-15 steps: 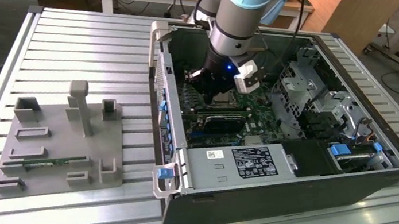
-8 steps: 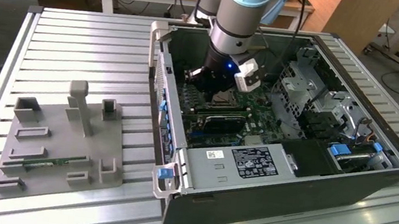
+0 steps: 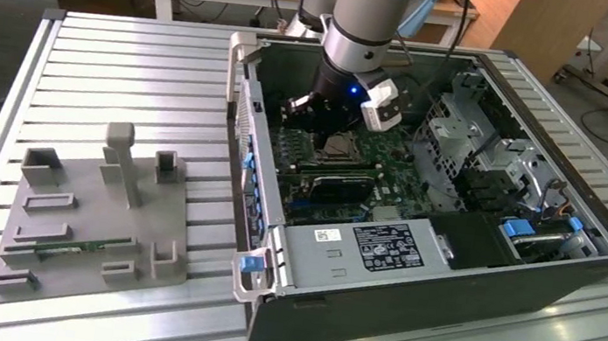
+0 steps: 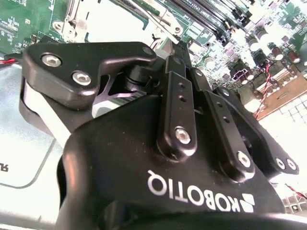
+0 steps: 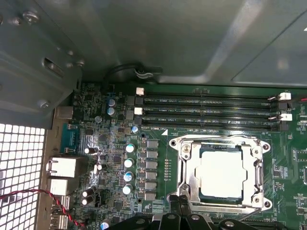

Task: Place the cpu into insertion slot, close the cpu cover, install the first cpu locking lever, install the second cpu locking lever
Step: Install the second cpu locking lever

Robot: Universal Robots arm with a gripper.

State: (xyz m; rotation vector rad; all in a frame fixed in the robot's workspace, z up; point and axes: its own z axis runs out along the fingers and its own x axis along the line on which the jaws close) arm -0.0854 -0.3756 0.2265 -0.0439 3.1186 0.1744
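My arm reaches down into the open computer case point(image 3: 419, 194) that lies on its side on the slatted metal tabletop point(image 3: 116, 75). My fingers point(image 5: 184, 211) hang low over the green motherboard point(image 5: 110, 158), right at the edge of the insertion slot point(image 5: 187, 182). In the first wrist view their black tips lie close together at the socket's silver rim, on the side away from the memory slots point(image 5: 206, 110); I take them as closed, with nothing between them that I can see.

The cpu point(image 5: 223, 172) lies flat in the insertion slot, its dull silver top showing through the square window of the cpu cover point(image 5: 254, 165). The cover lies down flat around the chip, its frame bright against the board. A thin lever wire runs along the socket edge near my fingertips, but I cannot tell whether it is latched.

In the exterior view, my gripper point(image 3: 317, 115) sits over the socket area point(image 3: 339, 146), near the case's back wall. At the exterior view's left, a grey fixture block point(image 3: 85, 221) with upright posts rests on the tabletop, well apart from the case, and a narrow green board lies in one of its grooves.
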